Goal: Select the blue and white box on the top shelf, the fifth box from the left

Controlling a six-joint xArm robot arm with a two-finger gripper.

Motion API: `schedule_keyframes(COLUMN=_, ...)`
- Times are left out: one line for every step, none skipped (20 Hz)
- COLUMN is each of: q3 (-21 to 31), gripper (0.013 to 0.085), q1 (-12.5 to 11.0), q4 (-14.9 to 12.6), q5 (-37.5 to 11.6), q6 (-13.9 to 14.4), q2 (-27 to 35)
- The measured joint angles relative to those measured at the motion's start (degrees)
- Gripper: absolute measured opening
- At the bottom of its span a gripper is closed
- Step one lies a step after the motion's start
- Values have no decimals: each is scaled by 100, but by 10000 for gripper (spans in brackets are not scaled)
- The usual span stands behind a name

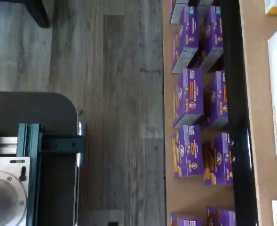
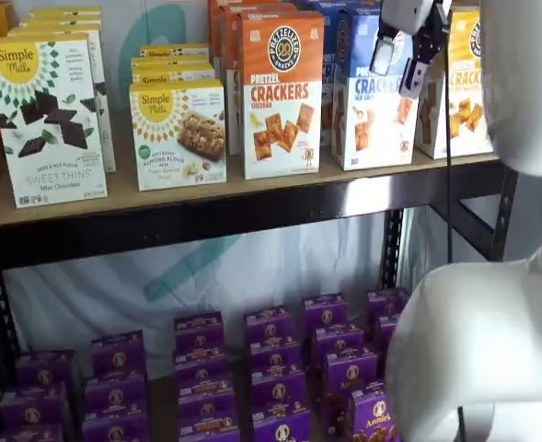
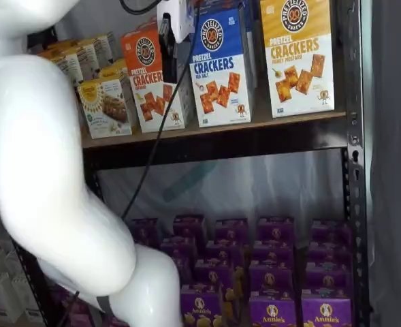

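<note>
Shelf view caption: the tool (image 2: pixel 402 66) hangs with fingers closed together, empty, in front of the blue and white box (image 3: pixel 220 65).
That box stands on the top shelf (image 2: pixel 188 198) between orange-topped and yellow-topped boxes; I'd centre both fingers around its sides before closing.

A glossy white arm (image 3: pixel 50 191) with smooth, rounded segments is seen in both shelf views. A white gripper (image 2: pixel 407 57) with black fingers (image 2: pixel 412 78) is mounted, and a thin black cable (image 3: pixel 156 146) is attached.
</note>
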Motion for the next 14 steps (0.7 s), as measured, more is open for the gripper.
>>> schedule_keyframes(q3=-26, gripper=850, q1=49, q4=-99, q5=42, q6=11, q2=20)
schedule_keyframes(q3=-29, gripper=850, q1=101, q4=-216, q5=74, q6=17, q2=25)
schedule_keyframes(q3=4, gripper=850, q1=111, q4=-263, q5=73, q6=12, q2=5)
schedule_keyframes(q3=42, gripper=850, q1=107, q4=-276, q5=58, q6=2, q2=-20)
schedule_keyframes(q3=85, gripper=850, q1=94, q4=-273, q5=38, q6=-11, q2=-50)
schedule_keyframes(q3=118, gripper=850, q1=81, q4=-260, q5=24, q6=-20, q2=-72)
schedule_keyframes(q3=162, gripper=850, q1=61, q4=-232, q5=-3, q6=-32, q2=-103)
schedule_keyframes(q3=205, gripper=850, q1=32, q4=-185, q5=-43, q6=-45, q2=-137)
schedule_keyframes(q3=255, gripper=850, q1=-15, q4=-100, q5=-100, q6=-64, q2=-181)
schedule_keyframes(q3=313, gripper=850, q1=-79, q4=13, q5=-179, q6=-87, q2=-235)
schedule_keyframes(q3=388, gripper=850, q1=-149, q4=144, q5=-303, q6=-110, q2=-307)
schedule_keyframes(q3=477, gripper=850, q1=-223, q4=298, q5=-464, q6=-133, q2=-395)
schedule_keyframes(q3=529, gripper=850, q1=-266, q4=391, q5=-586, q6=-144, q2=-455)
schedule_keyframes(q3=565, gripper=850, q1=-281, q4=441, q5=-714, q6=-146, q2=-511)
